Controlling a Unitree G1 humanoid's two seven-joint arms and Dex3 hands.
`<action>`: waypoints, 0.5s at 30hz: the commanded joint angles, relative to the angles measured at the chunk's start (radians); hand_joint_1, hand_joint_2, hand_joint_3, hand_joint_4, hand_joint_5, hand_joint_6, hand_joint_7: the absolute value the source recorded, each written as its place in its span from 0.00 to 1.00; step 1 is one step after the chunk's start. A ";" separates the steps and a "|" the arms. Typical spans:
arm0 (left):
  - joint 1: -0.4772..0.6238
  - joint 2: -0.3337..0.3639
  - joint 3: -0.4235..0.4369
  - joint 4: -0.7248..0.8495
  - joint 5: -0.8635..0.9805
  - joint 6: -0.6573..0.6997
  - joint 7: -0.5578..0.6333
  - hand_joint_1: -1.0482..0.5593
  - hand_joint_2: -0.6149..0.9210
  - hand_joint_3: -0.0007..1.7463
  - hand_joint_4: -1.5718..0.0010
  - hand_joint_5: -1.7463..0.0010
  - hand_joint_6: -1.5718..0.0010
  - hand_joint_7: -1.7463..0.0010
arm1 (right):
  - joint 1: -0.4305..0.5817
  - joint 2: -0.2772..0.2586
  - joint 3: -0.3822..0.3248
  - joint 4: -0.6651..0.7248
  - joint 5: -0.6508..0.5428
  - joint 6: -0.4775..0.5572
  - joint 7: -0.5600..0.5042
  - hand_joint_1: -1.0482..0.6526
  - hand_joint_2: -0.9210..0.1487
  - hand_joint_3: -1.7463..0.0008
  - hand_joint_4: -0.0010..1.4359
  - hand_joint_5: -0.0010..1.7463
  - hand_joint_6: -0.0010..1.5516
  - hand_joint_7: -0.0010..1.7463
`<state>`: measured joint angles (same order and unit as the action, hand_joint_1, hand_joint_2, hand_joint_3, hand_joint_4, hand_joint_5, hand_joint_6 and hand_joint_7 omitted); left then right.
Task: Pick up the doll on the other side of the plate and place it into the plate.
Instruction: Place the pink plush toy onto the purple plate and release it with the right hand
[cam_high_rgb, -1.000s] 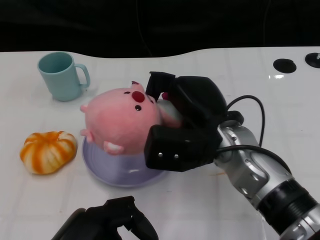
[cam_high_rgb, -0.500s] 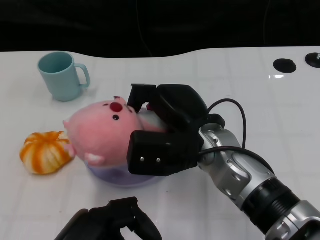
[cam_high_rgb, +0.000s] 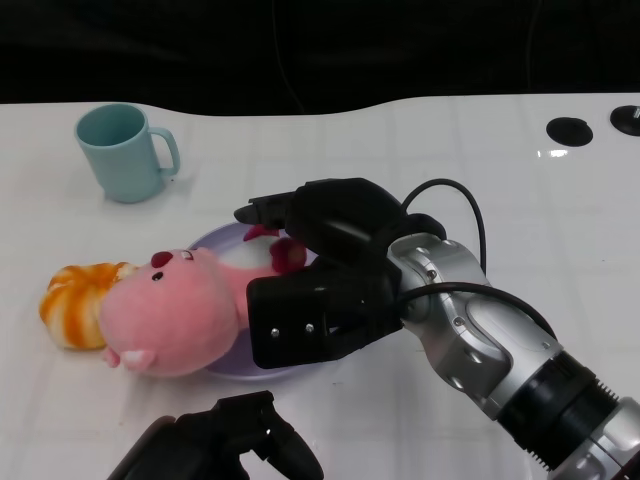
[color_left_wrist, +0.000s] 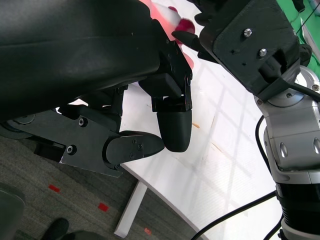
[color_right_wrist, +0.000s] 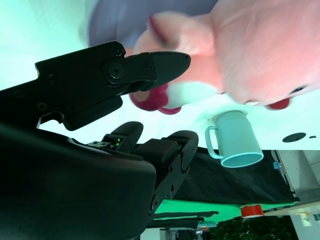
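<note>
A white table (cam_high_rgb: 420, 160) filled most of the head view, its far edge curving against a black background along the top of the frame, with two dark round holes (cam_high_rgb: 569, 129) near the upper right corner. The lavender plate (cam_high_rgb: 222, 240) sat left of centre, only its far rim and a sliver of its near edge showing. The pink doll (cam_high_rgb: 170, 312) lay tipped on its side, body over the plate and head hanging past the plate's left rim, touching or just beside the orange striped pumpkin toy (cam_high_rgb: 72, 300) at the left edge. The right robot hand (cam_high_rgb: 315, 270) reached in from the lower right and sat over the plate's right half, fingers spread around the doll's rear end; the right wrist view showed a finger (color_right_wrist: 150, 67) against the doll's (color_right_wrist: 260, 50) pink body, but whether it gripped or merely touched could not be told. The left robot hand (cam_high_rgb: 225, 450) rested at the bottom edge with its fingers curled in on nothing. A teal mug (cam_high_rgb: 125, 152) stood in the upper left, well apart from the plate, with bare table between them and across the right side.
</note>
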<state>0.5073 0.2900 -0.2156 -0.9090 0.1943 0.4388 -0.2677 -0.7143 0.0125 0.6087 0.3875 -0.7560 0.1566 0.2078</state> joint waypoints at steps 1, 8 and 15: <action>-0.004 -0.003 0.014 0.007 0.006 0.000 0.018 0.54 0.96 0.31 0.60 0.11 0.61 0.33 | 0.017 -0.036 -0.009 -0.073 0.006 0.007 0.040 0.19 0.00 0.85 0.12 0.24 0.23 0.00; -0.015 0.004 0.027 0.024 0.003 -0.013 0.011 0.54 0.97 0.31 0.61 0.12 0.61 0.33 | 0.067 -0.096 -0.050 -0.205 0.052 -0.003 0.105 0.20 0.00 0.84 0.16 0.28 0.26 0.01; -0.030 -0.003 0.031 0.042 -0.005 -0.015 0.013 0.54 0.97 0.30 0.60 0.11 0.61 0.33 | 0.123 -0.161 -0.093 -0.331 0.091 -0.018 0.148 0.21 0.00 0.82 0.19 0.30 0.28 0.02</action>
<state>0.4806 0.2827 -0.1920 -0.8755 0.1902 0.4370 -0.2602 -0.6004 -0.1296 0.5382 0.0860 -0.6791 0.1445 0.3450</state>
